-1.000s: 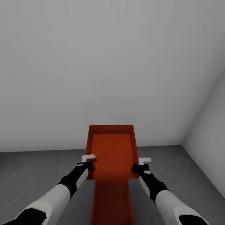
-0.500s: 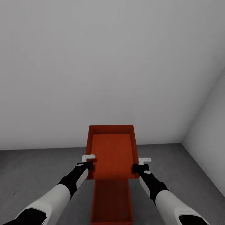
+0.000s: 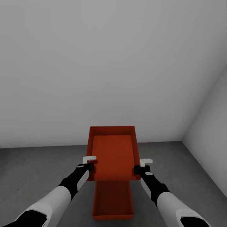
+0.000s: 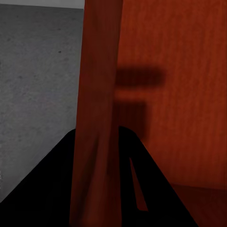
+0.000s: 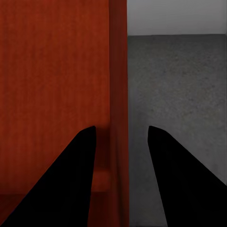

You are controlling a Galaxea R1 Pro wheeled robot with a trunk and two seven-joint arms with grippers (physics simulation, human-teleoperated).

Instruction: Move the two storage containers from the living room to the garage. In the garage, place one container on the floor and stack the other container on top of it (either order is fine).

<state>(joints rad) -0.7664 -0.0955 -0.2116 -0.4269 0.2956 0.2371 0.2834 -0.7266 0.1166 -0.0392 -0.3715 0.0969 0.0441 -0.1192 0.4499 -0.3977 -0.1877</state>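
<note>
left gripper (image 3: pixel 89 161): clamps held container | right gripper (image 3: pixel 142 165): open around held container's right wall | lower container (image 3: pixel 112 201): far end hidden

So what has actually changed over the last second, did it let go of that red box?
No. The whole view shifted, so the camera moved. The line where the floor meets the wall sits higher in the picture, and the lower container now shows its near rim. The upper container stayed gripped by its left wall in the left gripper, with the right gripper open around its right wall, above the lower one.
</note>
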